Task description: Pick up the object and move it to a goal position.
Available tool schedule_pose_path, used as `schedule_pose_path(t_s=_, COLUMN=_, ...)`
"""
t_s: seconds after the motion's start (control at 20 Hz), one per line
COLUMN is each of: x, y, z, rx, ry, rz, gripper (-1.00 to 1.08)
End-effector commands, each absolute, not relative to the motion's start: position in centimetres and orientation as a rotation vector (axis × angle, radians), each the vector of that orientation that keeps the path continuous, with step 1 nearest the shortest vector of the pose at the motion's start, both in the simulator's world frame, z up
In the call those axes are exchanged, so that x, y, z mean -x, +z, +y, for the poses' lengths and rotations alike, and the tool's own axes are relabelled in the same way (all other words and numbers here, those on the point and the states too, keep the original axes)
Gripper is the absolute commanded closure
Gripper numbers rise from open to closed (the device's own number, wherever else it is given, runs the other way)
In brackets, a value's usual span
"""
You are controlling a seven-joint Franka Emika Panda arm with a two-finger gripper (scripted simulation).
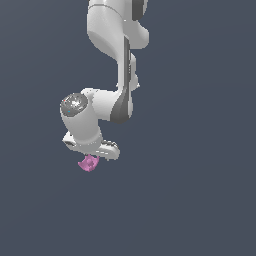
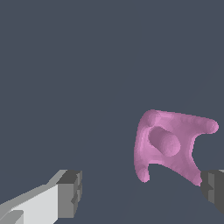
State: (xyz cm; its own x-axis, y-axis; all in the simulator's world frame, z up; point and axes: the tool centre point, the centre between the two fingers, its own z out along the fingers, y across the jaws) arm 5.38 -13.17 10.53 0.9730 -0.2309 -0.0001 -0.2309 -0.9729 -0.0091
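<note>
The object (image 1: 88, 163) is a small pink-magenta lump with short prongs and a hollow, lying on the dark grey floor. In the exterior view it peeks out just below my gripper (image 1: 95, 152), which hangs straight over it. In the wrist view the object (image 2: 168, 144) lies between my gripper's (image 2: 142, 190) two fingers, much nearer to one fingertip (image 2: 213, 189) than to the other (image 2: 70, 192). One prong reaches right up to the near fingertip; I cannot tell if they touch. The jaws stand wide apart and hold nothing.
A plain dark grey floor (image 1: 200, 200) fills both views. The white arm (image 1: 112, 45) comes down from the top of the exterior view. No other objects and no goal marker show.
</note>
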Motion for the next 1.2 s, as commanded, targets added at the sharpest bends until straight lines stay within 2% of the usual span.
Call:
schedule_pose_path(t_s=0.0, x=-5.7, y=9.9, z=-15.1, rx=3.110, ry=-0.002, rz=0.403, gripper=-0.92)
schedule_pose_path(t_s=0.35, x=-5.9, y=9.0, z=-18.0, rx=3.108, ry=0.000, rz=0.458, gripper=-0.92)
schedule_pose_path(t_s=0.7, x=-5.9, y=8.4, z=-18.0, rx=3.108, ry=0.001, rz=0.459, gripper=-0.92)
schedule_pose_path(t_s=1.15, x=-5.8, y=4.2, z=-18.1, rx=3.107, ry=0.000, rz=0.461, gripper=-0.92)
